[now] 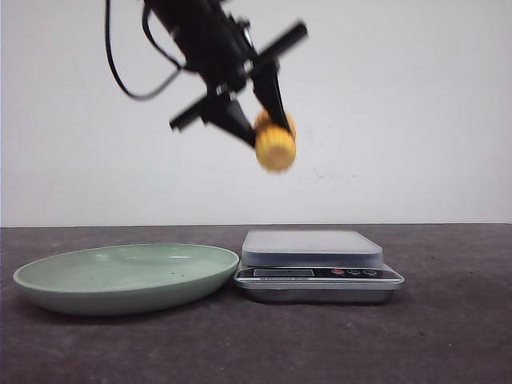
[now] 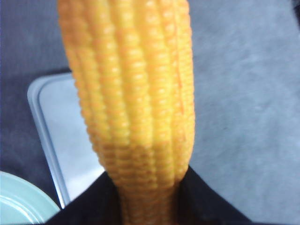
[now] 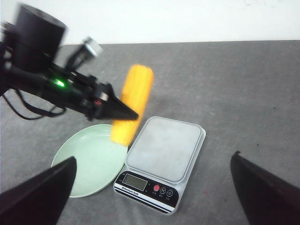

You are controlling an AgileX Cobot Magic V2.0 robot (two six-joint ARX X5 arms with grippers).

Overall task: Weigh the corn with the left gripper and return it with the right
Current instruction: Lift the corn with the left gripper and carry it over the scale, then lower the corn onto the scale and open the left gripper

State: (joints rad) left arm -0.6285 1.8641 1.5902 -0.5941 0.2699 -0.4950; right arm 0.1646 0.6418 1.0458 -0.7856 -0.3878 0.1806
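Observation:
The yellow-orange corn (image 1: pixel 275 144) hangs high in the air, held by my left gripper (image 1: pixel 258 112), which is shut on it. In the left wrist view the corn (image 2: pixel 136 93) fills the middle, pinched between the black fingers (image 2: pixel 206 201) at its lower end. It sits above the near-left edge of the silver kitchen scale (image 1: pixel 314 250). In the right wrist view the corn (image 3: pixel 132 104) hovers over the gap between the plate and the scale (image 3: pixel 164 150). My right gripper (image 3: pixel 152 187) is open and empty, well above the table in front of the scale.
A pale green plate (image 1: pixel 120 276) sits left of the scale, touching or nearly touching it; it also shows in the right wrist view (image 3: pixel 89 161). The scale's display and buttons (image 3: pixel 150 186) face the front. The table is dark grey, with a white wall behind.

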